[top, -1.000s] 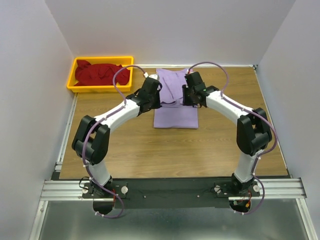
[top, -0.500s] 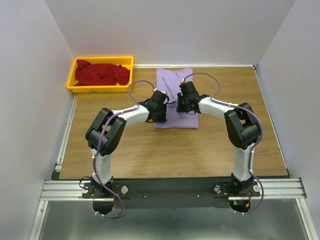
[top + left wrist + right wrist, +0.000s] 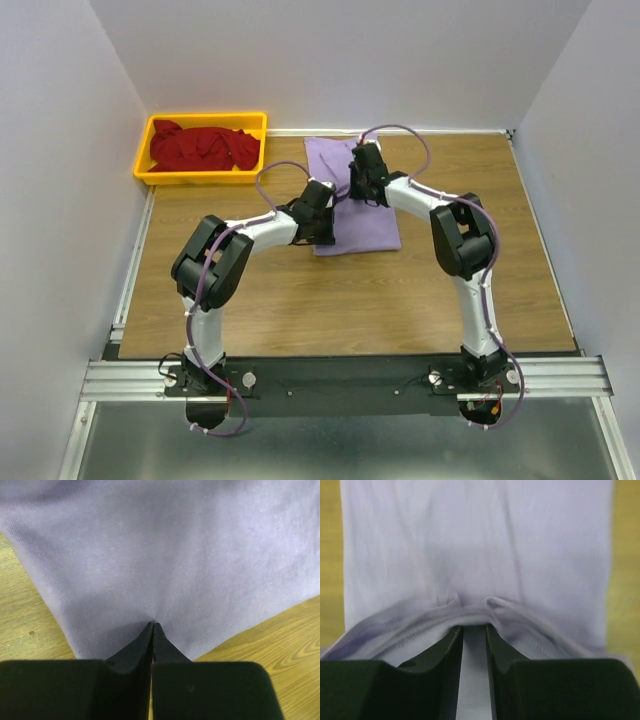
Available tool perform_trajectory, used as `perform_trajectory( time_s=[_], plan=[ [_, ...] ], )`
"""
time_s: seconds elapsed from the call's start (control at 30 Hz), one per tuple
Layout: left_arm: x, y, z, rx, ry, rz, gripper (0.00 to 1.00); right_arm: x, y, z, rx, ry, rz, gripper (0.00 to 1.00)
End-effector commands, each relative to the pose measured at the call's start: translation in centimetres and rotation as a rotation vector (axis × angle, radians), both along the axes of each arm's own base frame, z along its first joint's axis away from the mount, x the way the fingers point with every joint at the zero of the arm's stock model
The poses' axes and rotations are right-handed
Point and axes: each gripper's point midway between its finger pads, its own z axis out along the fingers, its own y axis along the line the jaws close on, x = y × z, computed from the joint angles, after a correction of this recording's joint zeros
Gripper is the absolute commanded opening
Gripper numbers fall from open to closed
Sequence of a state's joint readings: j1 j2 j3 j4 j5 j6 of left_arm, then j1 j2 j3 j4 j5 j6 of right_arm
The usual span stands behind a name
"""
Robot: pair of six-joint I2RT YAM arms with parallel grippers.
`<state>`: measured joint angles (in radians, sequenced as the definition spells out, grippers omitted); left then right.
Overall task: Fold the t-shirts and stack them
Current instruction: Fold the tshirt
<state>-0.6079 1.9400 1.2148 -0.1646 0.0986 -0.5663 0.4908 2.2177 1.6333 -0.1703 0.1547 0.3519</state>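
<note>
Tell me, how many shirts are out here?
2. The lavender shirt lies on the wooden table, toward the back; the dark red shirt sits crumpled in the yellow bin at the back left. Others might hide beneath it.

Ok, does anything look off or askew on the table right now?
The purple shirt lies skewed, its edges tilted against the edges of the table, and its hem is bunched up at the right gripper. The red shirt sits crumpled in the yellow bin. Nothing looks torn or spilled.

A lavender t-shirt (image 3: pixel 368 226), dark red t-shirt (image 3: pixel 205 148), yellow bin (image 3: pixel 198 178).
</note>
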Motion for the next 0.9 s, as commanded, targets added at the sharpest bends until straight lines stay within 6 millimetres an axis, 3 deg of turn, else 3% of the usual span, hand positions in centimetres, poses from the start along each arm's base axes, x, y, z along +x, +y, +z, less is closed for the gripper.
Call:
perform_trajectory(
  time_s=[0.0, 0.1, 0.2, 0.3, 0.33, 0.37, 0.4, 0.43, 0.47, 0.5, 0.57, 0.63, 0.7, 0.77, 0.8, 0.87],
  plan=[
    [-3.0, 1.5, -2.4, 0.058, 0.101, -0.033, 0.08, 6.7, -2.8, 4.2, -0.074, -0.179, -0.082, 0.32],
    [-3.5, 1.8, -1.9, 0.051, 0.102, -0.032, 0.08, 8.8, -3.0, 7.8, -0.055, -0.254, -0.069, 0.33],
    [-4.0, 2.0, -1.2, 0.038, 0.092, -0.027, 0.09, 7.8, -2.4, 9.3, -0.014, -0.257, -0.012, 0.33],
    [-3.6, 2.2, 0.7, 0.015, 0.037, -0.004, 0.09, 4.1, -1.6, 9.1, 0.081, -0.181, 0.049, 0.33],
    [-3.5, 2.4, 1.1, 0.013, 0.024, 0.008, 0.09, 2.0, -2.0, 9.2, 0.120, -0.145, 0.065, 0.33],
    [-3.3, 2.6, 2.6, -0.010, -0.013, 0.023, 0.09, 0.3, -1.8, 8.4, 0.168, -0.097, 0.089, 0.33],
    [-3.0, 2.8, 3.3, -0.023, -0.037, 0.041, 0.10, -0.7, -1.5, 9.0, 0.252, -0.083, 0.086, 0.33],
    [-2.9, 2.8, 4.5, -0.070, -0.068, 0.061, 0.10, -4.0, -1.9, 8.0, 0.335, -0.010, 0.129, 0.33],
    [-2.8, 3.0, 5.0, -0.109, -0.072, 0.072, 0.10, -4.6, -1.5, 9.3, 0.434, -0.032, 0.130, 0.33],
    [-2.4, 2.6, 6.1, -0.163, -0.108, 0.071, 0.10, -6.6, -0.7, 9.9, 0.522, -0.002, 0.201, 0.33],
    [-2.9, 2.8, 6.5, -0.235, -0.097, 0.080, 0.10, -10.3, -1.5, 9.1, 0.618, 0.054, 0.228, 0.33],
    [-3.2, 2.0, 6.9, -0.307, -0.089, 0.046, 0.10, -12.7, -0.8, 10.0, 0.751, 0.077, 0.303, 0.34],
    [-3.6, 1.6, 5.3, -0.314, -0.036, 0.034, 0.10, -14.8, -1.5, 7.9, 0.806, 0.126, 0.276, 0.34],
    [-3.8, 1.5, 3.8, -0.312, 0.008, 0.027, 0.09, -15.6, -2.7, 5.7, 0.820, 0.159, 0.225, 0.34],
    [-4.0, 1.7, 2.2, -0.310, 0.060, 0.030, 0.08, -16.7, -3.3, 3.5, 0.843, 0.208, 0.189, 0.34],
    [-4.6, 2.4, 0.0, -0.301, 0.123, 0.056, 0.02, -16.9, -5.1, 1.1, 0.874, 0.259, 0.131, 0.34]
  ],
)
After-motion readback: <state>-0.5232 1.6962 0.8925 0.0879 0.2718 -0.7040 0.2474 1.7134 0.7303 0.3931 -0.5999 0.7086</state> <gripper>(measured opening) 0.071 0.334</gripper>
